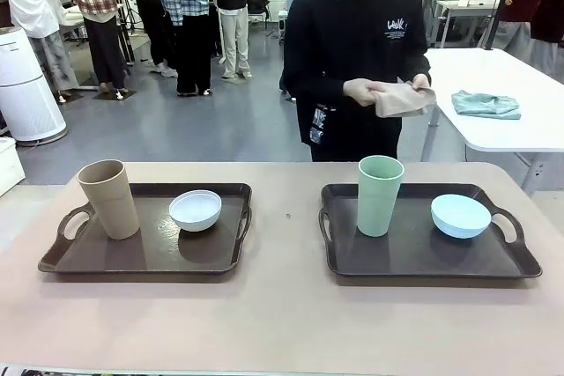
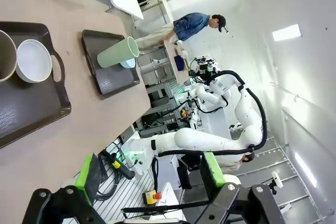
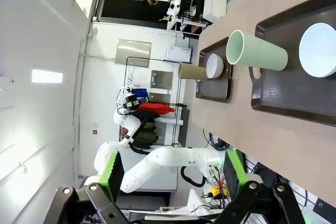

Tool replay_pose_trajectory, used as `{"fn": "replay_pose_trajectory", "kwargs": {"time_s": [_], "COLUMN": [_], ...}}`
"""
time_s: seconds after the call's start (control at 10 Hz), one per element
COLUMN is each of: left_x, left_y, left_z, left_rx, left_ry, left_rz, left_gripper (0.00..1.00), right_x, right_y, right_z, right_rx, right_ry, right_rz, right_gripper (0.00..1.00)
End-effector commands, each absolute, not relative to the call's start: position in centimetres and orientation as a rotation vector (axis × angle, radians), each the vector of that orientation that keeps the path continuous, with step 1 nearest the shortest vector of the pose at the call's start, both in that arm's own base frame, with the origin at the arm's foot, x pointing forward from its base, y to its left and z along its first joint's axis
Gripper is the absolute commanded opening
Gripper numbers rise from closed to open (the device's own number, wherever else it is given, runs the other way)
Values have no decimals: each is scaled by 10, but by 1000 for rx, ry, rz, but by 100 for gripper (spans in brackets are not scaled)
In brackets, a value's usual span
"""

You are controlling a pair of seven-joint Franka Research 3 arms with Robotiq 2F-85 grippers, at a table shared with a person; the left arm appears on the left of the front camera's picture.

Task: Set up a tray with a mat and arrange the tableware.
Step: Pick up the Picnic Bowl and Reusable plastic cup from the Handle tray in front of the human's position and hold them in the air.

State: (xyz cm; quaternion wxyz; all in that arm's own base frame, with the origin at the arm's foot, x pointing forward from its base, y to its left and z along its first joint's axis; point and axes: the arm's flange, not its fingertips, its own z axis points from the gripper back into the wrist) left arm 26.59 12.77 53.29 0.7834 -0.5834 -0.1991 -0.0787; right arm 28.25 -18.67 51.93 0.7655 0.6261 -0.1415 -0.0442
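Two dark brown trays lie side by side on the table. The left tray holds a tan cup and a white bowl. The right tray holds a pale green cup and a light blue bowl. At the far side a person holds a folded beige mat in both hands. My left gripper is open and holds nothing, back from the table's near edge. My right gripper is likewise open, holds nothing and is off the table. Both wrist views show the trays and tableware far off.
A strip of bare tan tabletop separates the trays. Behind the person at the right stands a white table with a teal cloth. Several people stand far back at the left. A white appliance stands at the far left.
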Motion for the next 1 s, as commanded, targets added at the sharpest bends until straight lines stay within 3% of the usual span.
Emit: {"fn": "replay_pose_trajectory", "kwargs": {"time_s": [0.0,0.9], "left_x": [266,266], "left_y": [126,126], "left_z": [532,532], "left_rx": [-1271,-1271], "left_ry": [-455,-455], "left_rz": [-186,-186], "left_gripper": [100,100], "right_x": [280,283], "right_y": [-188,-186], "right_z": [515,519], "right_rx": [1348,1360], "right_ry": [-307,-306], "right_rz": [-66,-94], "right_gripper": [100,100]}}
